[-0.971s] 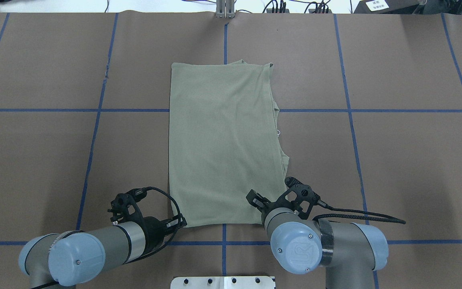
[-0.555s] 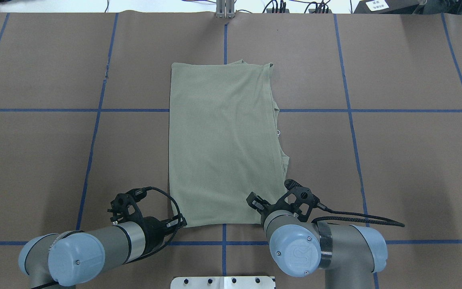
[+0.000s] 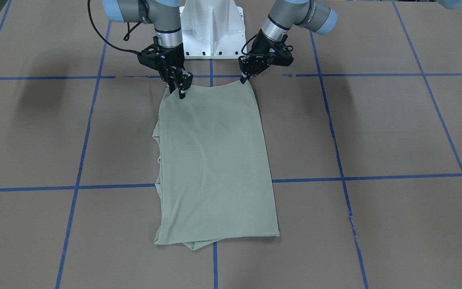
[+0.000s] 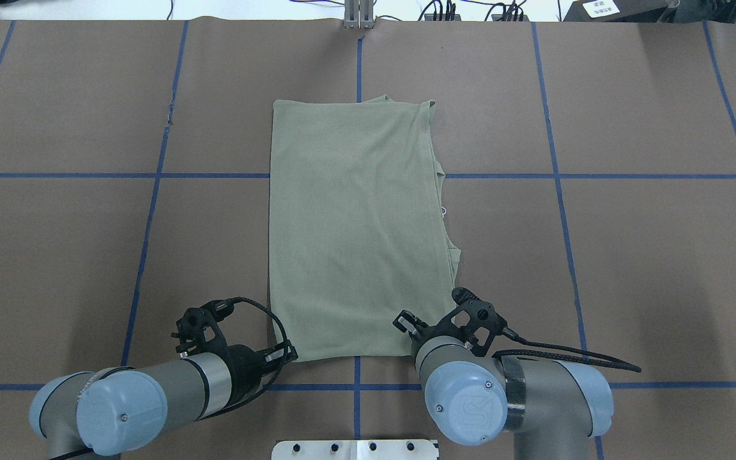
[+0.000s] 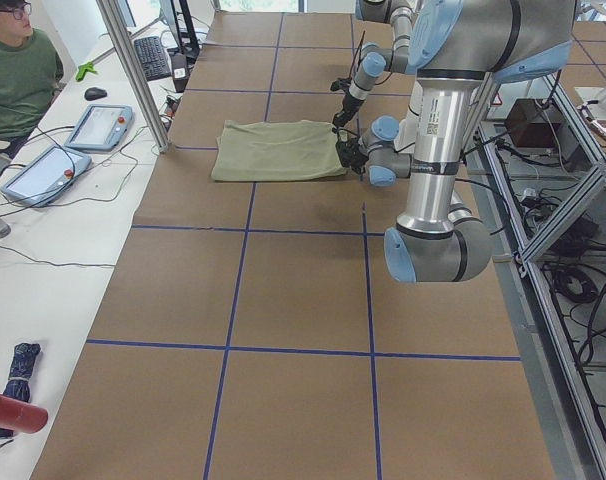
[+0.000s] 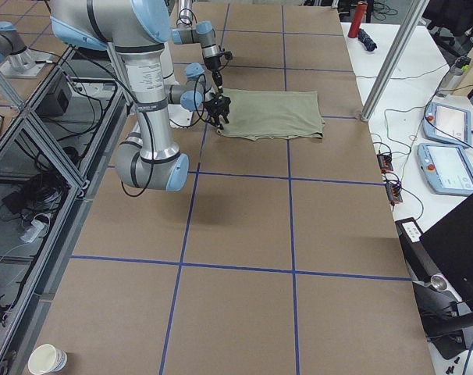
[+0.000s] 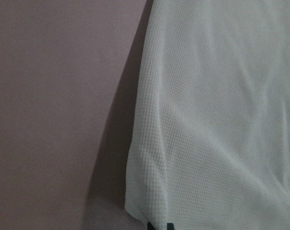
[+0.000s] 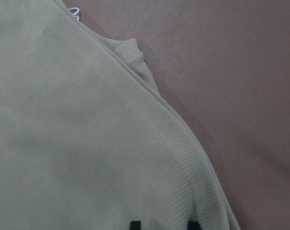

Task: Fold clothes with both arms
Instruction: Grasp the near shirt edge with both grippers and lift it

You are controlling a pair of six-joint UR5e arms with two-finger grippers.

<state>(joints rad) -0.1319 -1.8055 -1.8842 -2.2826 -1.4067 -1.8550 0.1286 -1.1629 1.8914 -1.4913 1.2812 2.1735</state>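
Note:
The sage-green shirt [image 3: 215, 160] lies folded into a long rectangle on the brown table, also in the overhead view [image 4: 355, 223]. Its collar side with the white loop [image 4: 444, 211] faces my right. My left gripper [image 3: 242, 80] is shut on the near left corner; its fingertips [image 7: 150, 226] pinch the hem, which is slightly raised. My right gripper [image 3: 181, 91] is at the near right corner. In the right wrist view its fingertips [image 8: 135, 225] stand apart over flat fabric [image 8: 78, 143] below the ribbed collar [image 8: 128, 48].
The white base pedestal [image 3: 211, 28] stands just behind both grippers. Blue tape lines cross the brown table cover [image 4: 630, 255]. An operator [image 5: 18, 60] sits at a side table with tablets [image 5: 98, 125]. A metal post [image 4: 359, 16] stands at the far edge.
My right arm has shifted slightly toward the robot and a little left at the shirt's near right corner. The left arm and the shirt have not moved.

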